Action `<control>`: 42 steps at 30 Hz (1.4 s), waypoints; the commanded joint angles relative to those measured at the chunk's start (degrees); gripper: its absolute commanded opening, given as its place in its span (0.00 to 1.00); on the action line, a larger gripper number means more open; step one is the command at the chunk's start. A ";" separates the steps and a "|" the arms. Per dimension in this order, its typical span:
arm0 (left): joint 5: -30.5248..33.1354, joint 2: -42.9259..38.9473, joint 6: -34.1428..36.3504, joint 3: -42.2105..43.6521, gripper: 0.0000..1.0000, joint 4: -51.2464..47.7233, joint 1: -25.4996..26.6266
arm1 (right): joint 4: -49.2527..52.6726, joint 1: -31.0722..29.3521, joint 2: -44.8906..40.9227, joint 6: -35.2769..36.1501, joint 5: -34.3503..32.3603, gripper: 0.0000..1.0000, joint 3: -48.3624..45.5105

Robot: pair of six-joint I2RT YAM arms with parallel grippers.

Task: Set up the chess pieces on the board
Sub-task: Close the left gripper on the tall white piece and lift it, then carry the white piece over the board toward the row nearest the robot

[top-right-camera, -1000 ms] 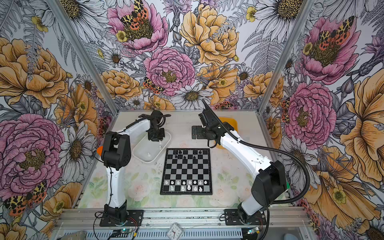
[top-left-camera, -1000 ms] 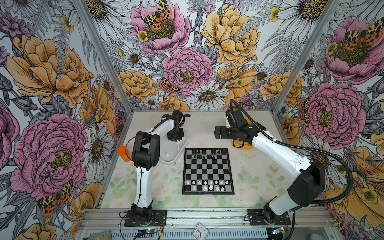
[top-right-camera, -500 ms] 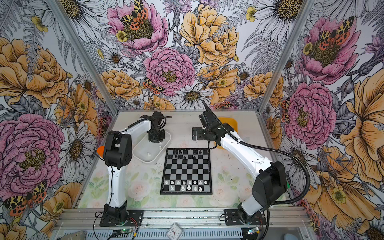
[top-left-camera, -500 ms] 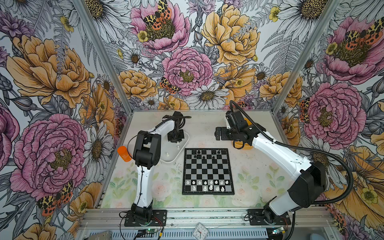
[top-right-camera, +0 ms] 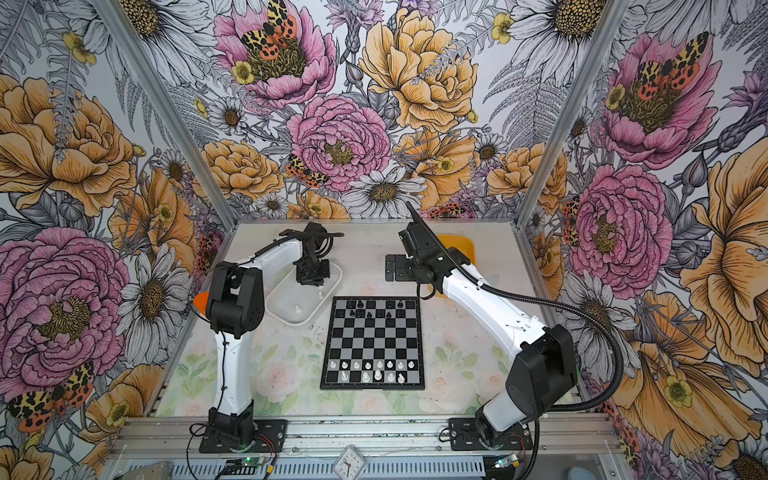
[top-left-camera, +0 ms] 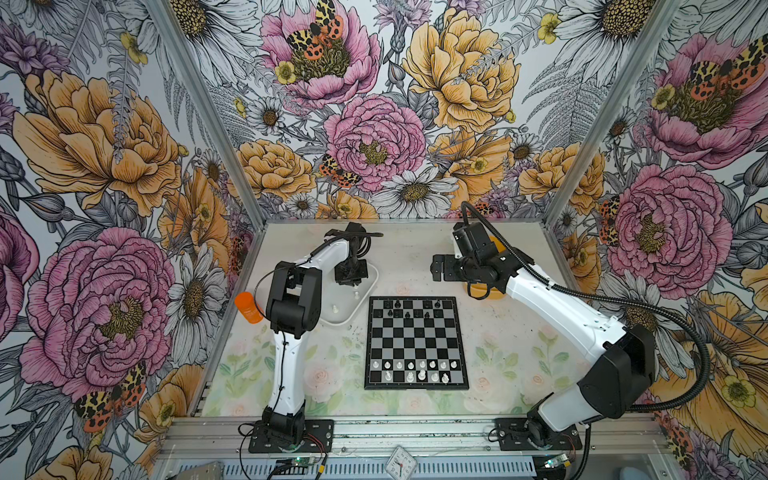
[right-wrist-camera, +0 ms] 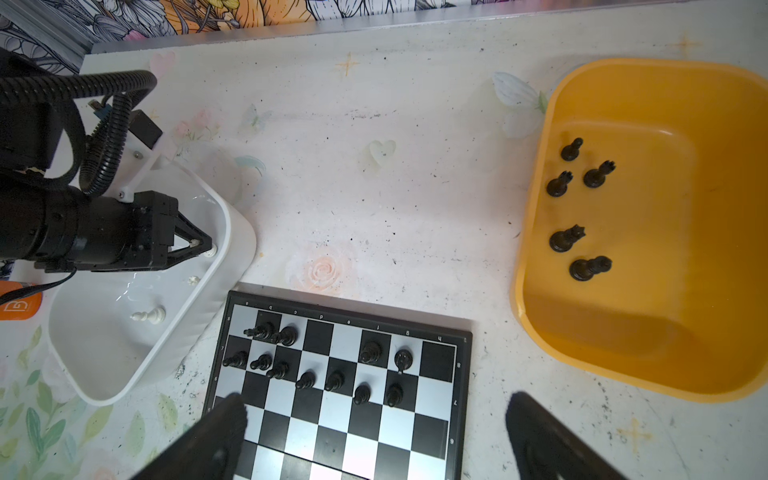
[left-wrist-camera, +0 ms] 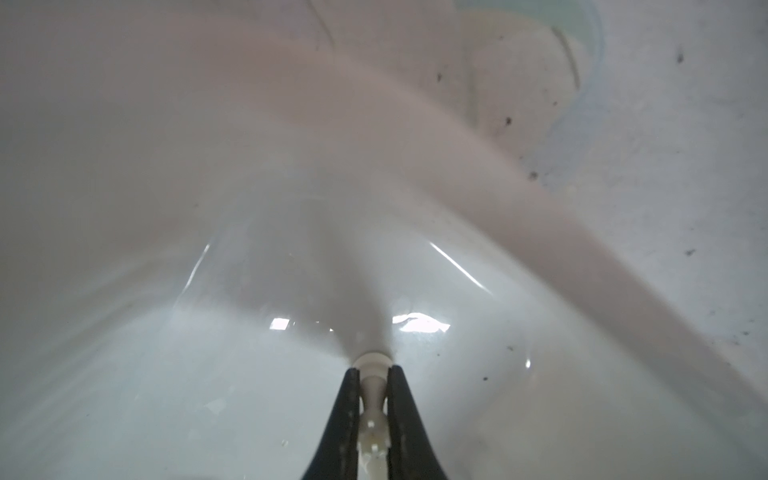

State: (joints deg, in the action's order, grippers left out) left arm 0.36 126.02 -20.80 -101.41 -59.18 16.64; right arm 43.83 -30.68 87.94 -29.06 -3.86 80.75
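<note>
Left hand [left-wrist-camera: 374,370] closed, gripping white piece [left-wrist-camera: 372,388]

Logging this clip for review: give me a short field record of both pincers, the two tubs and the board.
left pincer: shut on a white chess piece, down inside the white tub
right pincer: open, empty, above the table near the board's far side
white tub: two loose white pieces besides the held one
yellow tub: five unplaced black pieces
board: placed black pieces on the far rows, placed white pieces on the near rows, gaps on both sides
</note>
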 commanded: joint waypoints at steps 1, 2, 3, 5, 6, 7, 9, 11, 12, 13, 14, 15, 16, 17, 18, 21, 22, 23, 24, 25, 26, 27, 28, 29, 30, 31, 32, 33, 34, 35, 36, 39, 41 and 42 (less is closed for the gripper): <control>0.78 -4.91 1.50 -0.45 0.09 -1.62 -0.12 | -1.21 -0.30 -2.49 -0.87 -1.54 1.00 -1.06; 1.01 -5.96 1.78 0.08 0.09 -1.83 -0.04 | -1.25 -0.58 -2.81 -1.00 -1.88 1.00 -1.42; 1.32 -7.19 1.98 0.69 0.09 -2.00 0.01 | -1.30 -0.98 -3.14 -1.08 -2.15 1.00 -1.90; 2.01 -9.46 2.12 1.86 0.09 -2.55 0.05 | -1.54 -1.61 -3.93 -1.17 -2.62 1.00 -2.93; 2.15 -10.72 2.08 2.59 0.09 -2.81 0.22 | -1.63 -1.90 -4.45 -1.35 -2.76 1.00 -3.57; 2.19 -11.89 1.90 2.99 0.09 -3.10 0.43 | -1.77 -2.08 -5.06 -1.60 -2.75 1.00 -4.02; 2.84 -14.57 1.43 4.28 0.09 -3.95 1.10 | -1.99 -2.45 -6.38 -1.70 -2.67 1.00 -5.18; 3.83 -17.31 0.77 5.78 0.09 -4.60 2.26 | -2.09 -2.55 -7.42 -1.54 -2.56 1.00 -6.16; 4.18 -18.99 0.16 6.87 0.09 -4.80 2.98 | -2.09 -2.63 -7.92 -1.37 -2.30 1.00 -6.66; 4.50 -20.47 -0.34 7.90 0.09 -4.99 3.65 | -2.09 -2.63 -8.49 -1.28 -2.06 1.00 -7.10; 4.92 -22.80 -1.12 9.25 0.09 -5.28 4.58 | -2.04 -2.72 -9.25 -1.09 -1.79 1.00 -7.63; 5.10 -24.94 -2.07 10.65 0.09 -5.69 5.51 | -2.01 -2.77 -10.12 -0.94 -1.31 1.00 -8.22; 5.38 -26.44 -2.96 11.90 0.09 -5.98 6.56 | -2.00 -2.81 -10.95 -0.92 -0.94 1.00 -8.80; 5.89 -28.31 -4.21 13.36 0.09 -6.49 7.80 | -1.93 -2.81 -12.04 -0.91 -0.52 1.00 -9.51; 6.29 -30.21 -5.48 14.88 0.09 -6.79 9.31 | -1.91 -2.81 -13.20 -0.78 0.16 1.00 -10.37; 7.29 -35.75 -10.01 19.87 0.10 -7.76 13.52 | -1.18 -2.81 -16.80 -0.48 1.93 1.00 -12.46; 7.66 -37.51 -11.70 21.43 0.10 -7.92 14.95 | -0.81 -2.81 -17.75 -0.26 2.45 1.00 -13.04; 8.15 -39.51 -13.45 23.33 0.10 -8.24 16.66 | -0.19 -2.81 -18.87 -0.08 2.98 1.00 -13.61; 8.76 -41.31 -15.88 25.10 0.10 -8.63 18.37 | 0.53 -2.82 -19.98 0.11 3.47 1.00 -14.05; 9.08 -42.87 -17.76 26.55 0.10 -8.92 19.88 | 1.23 -2.90 -21.17 0.14 3.90 1.00 -14.42; 9.35 -44.71 -19.93 28.15 0.10 -9.26 21.84 | 1.87 -2.90 -22.20 0.22 4.32 1.00 -15.00; 10.00 -46.61 -22.54 29.92 0.11 -9.54 23.66 | 2.27 -2.98 -23.65 0.23 4.81 1.00 -15.61; 10.73 -48.05 -24.60 31.37 0.11 -9.63 25.46 | 2.73 -2.99 -24.82 0.23 5.06 1.00 -16.15; 10.96 -49.70 -27.01 33.21 0.11 -9.69 27.51 | 3.23 -3.06 -25.99 0.23 5.36 1.00 -16.69; 11.23 -51.11 -29.52 35.28 0.11 -9.64 29.34 | 3.81 -3.07 -27.13 0.38 5.74 1.00 -17.06; 11.24 -52.34 -31.67 36.89 0.11 -9.63 31.16 | 4.40 -3.14 -28.02 0.45 6.00 1.00 -17.28; 11.17 -53.44 -34.09 38.57 0.11 -9.62 33.18 | 5.10 -3.16 -28.97 0.58 6.30 1.00 -17.50; 13.05 -54.44 -36.52 40.04 0.11 -9.61 35.38 | 5.88 -3.24 -29.88 0.80 6.46 1.00 -17.68; 13.70 -55.08 -38.45 41.05 0.11 -9.61 37.36 | 6.52 -3.25 -30.56 0.92 6.51 1.00 -17.80; 14.32 -55.63 -40.71 42.10 0.11 -9.59 39.35 | 7.26 -3.33 -31.38 1.17 6.73 1.00 -17.90; 14.93 -56.00 -42.95 43.02 0.11 -9.56 41.58 | 7.93 -3.34 -32.12 1.35 6.86 1.00 -18.00; 16.56 -55.89 -48.31 44.94 0.11 -9.39 46.39 | 9.61 -3.34 -34.23 1.64 7.09 1.00 -18.38; 17.34 -54.91 -50.62 45.57 0.12 -9.31 48.85 | 10.58 -3.34 -35.47 1.72 7.03 1.00 -18.69; 17.56 -54.15 -51.43 45.59 0.12 -9.22 49.91 | 11.03 -3.34 -36.09 1.72 7.03 1.00 -18.81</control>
State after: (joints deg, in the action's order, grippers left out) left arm 14.31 71.09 -64.77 -56.36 -68.84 64.64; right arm 52.31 -33.47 53.76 -28.36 2.50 62.52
